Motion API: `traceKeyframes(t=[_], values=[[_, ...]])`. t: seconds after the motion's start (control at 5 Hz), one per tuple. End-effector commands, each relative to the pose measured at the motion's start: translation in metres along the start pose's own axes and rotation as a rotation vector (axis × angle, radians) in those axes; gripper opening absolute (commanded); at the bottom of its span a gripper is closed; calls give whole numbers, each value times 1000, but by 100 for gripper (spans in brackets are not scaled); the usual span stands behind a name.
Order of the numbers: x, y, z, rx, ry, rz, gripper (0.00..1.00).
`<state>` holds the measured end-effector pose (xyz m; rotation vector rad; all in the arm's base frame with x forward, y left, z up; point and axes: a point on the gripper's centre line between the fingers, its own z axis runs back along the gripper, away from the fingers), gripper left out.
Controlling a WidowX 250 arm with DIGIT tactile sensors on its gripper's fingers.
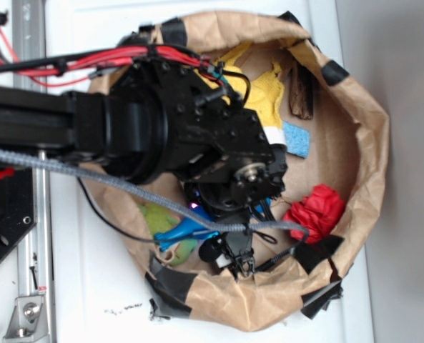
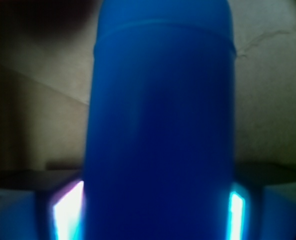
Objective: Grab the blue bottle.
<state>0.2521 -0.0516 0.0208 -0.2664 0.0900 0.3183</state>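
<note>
The blue bottle (image 2: 160,120) fills the middle of the wrist view, its wide smooth body standing between my two fingers. The lit finger pads (image 2: 68,212) press against both of its sides. In the exterior view only a strip of the blue bottle (image 1: 186,229) shows under the arm, low inside the brown paper bag (image 1: 365,143). My gripper (image 1: 231,246) reaches down into the bag and is shut on the bottle; the rest of the bottle is hidden by the wrist.
In the bag lie a yellow cloth (image 1: 265,93), a small light-blue sponge (image 1: 296,139), a red crumpled object (image 1: 315,211), a brown piece (image 1: 302,89) and a green item (image 1: 154,218). The bag walls stand close around the gripper. A grey cable (image 1: 90,177) crosses in front.
</note>
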Motion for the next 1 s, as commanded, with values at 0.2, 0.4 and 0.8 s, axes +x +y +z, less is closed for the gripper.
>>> traceKeyframes(t=[0.2, 0.4, 0.8], values=[[-11, 23, 118, 304, -179, -20, 0], [-20, 28, 170, 312, -285, 46, 0], [-16, 19, 171, 425, -303, 19, 0]])
